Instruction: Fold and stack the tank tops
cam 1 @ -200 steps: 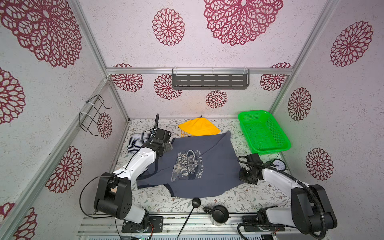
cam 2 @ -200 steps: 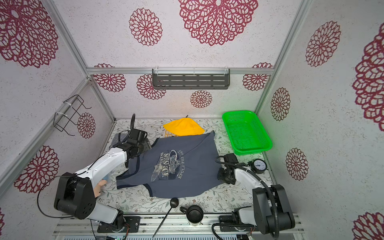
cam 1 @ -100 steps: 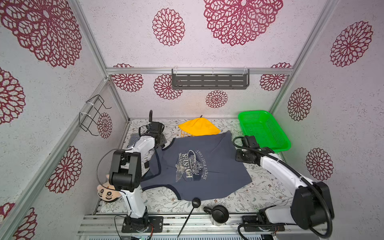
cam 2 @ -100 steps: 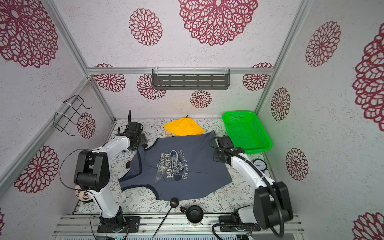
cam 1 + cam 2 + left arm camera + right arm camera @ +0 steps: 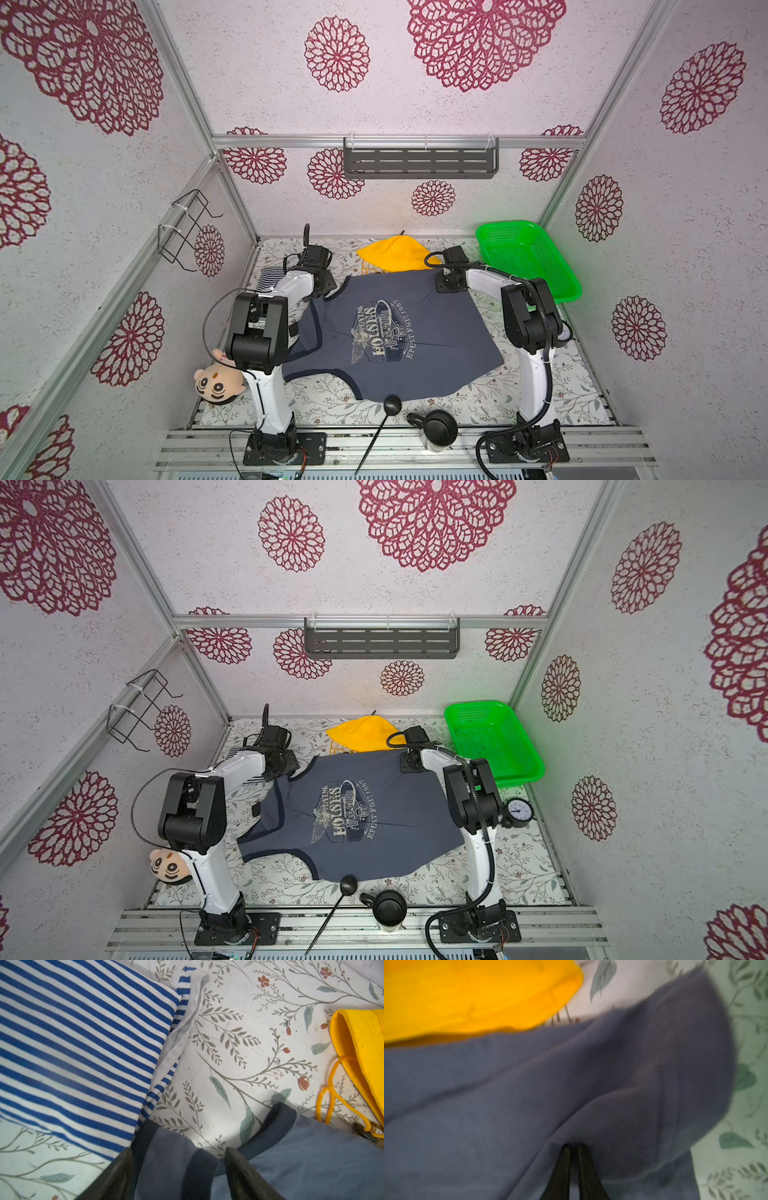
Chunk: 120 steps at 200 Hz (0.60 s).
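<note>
On floral tabletop (image 5: 478, 399), both top views: slate blue-grey printed tank top (image 5: 436, 316) (image 5: 399, 796) spread flat, touching yellow cloth hat (image 5: 395, 255). Left wrist view: left gripper (image 5: 177, 1151) spread around its strap, navy-and-white striped tank top (image 5: 72, 1043) just beside. Right wrist view: right gripper (image 5: 573, 1147) pressed together, pinching its edge.

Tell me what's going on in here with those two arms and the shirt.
Two arms are working on a blue-grey tank top spread flat, print up, on the floral table. The right gripper has its fingers pinched on the cloth at the far hem corner, beside the yellow hat. The left gripper sits open, fingers astride the far shoulder strap, not clamped. A striped tank top lies right beside that strap. No fold has been made in the blue-grey one yet.
</note>
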Each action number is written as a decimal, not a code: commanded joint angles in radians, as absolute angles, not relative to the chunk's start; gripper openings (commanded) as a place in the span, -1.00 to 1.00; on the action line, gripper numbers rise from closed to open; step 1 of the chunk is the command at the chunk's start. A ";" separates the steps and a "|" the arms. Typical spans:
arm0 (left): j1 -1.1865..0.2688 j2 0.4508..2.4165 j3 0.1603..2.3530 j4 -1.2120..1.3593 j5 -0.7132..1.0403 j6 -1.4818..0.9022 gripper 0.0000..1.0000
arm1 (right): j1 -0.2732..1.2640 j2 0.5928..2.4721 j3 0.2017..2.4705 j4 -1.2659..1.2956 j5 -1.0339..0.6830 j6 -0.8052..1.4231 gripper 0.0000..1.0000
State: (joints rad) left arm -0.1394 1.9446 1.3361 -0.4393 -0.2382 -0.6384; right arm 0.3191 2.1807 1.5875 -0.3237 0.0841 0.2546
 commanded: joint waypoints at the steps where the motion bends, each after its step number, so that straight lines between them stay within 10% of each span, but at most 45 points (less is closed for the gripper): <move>1: -0.140 1.893 1.328 -0.435 -0.256 -0.625 0.47 | 0.243 2.215 1.602 -0.400 0.107 0.250 -0.76; 120: -0.147 1.850 1.344 -0.477 -0.253 -0.618 0.44 | 0.146 1.957 1.517 -0.386 0.065 0.189 -0.58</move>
State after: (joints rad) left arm -0.1387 1.8477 1.3304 -0.4618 -0.2752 -0.6163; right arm 0.0872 2.0922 1.5002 -0.3656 0.1040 0.2306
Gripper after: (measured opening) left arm 0.728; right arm 0.188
